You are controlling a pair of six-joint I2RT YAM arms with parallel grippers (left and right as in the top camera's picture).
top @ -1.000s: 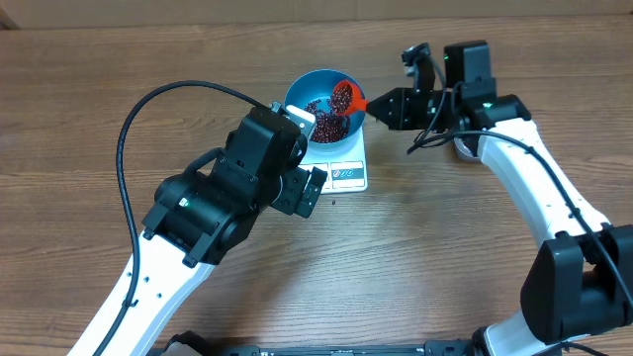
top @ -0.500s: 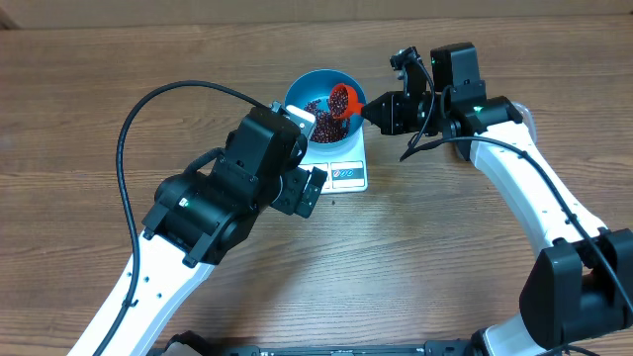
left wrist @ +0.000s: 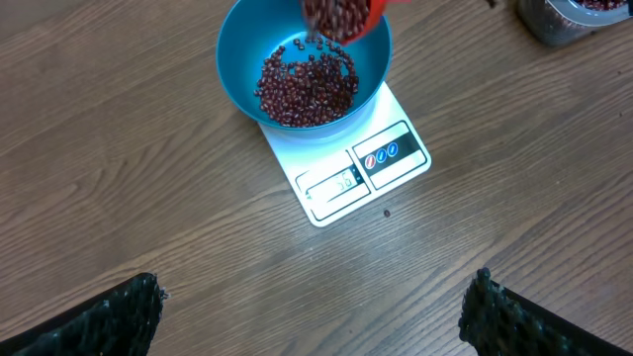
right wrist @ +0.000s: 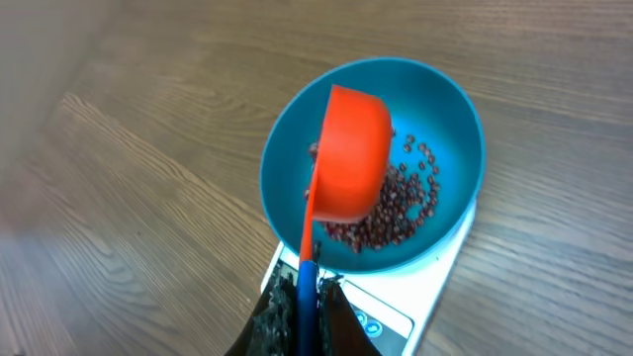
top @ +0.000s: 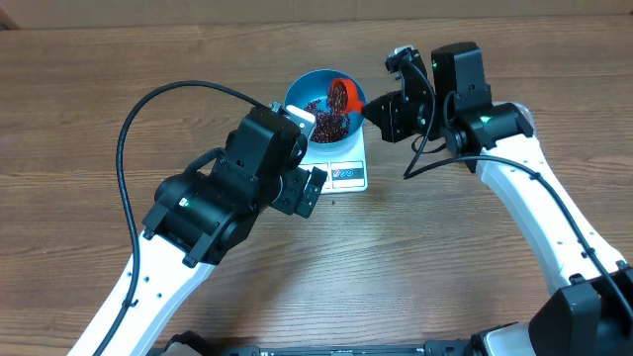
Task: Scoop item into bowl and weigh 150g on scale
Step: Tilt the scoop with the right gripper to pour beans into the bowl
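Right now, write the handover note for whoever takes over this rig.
Left gripper: open, empty, hovering over the table in front of the scale.
Right gripper: shut on the handle of the red scoop, which is tipped over the bowl.
The bowl sits on the scale. Beans cover its bottom and more are spilling from the scoop. A container with more beans shows at the edge of the left wrist view.
Done: some beans are in the bowl.
Left: finish the pour, read the display (too blurred here), and scoop again until it shows 150 g.
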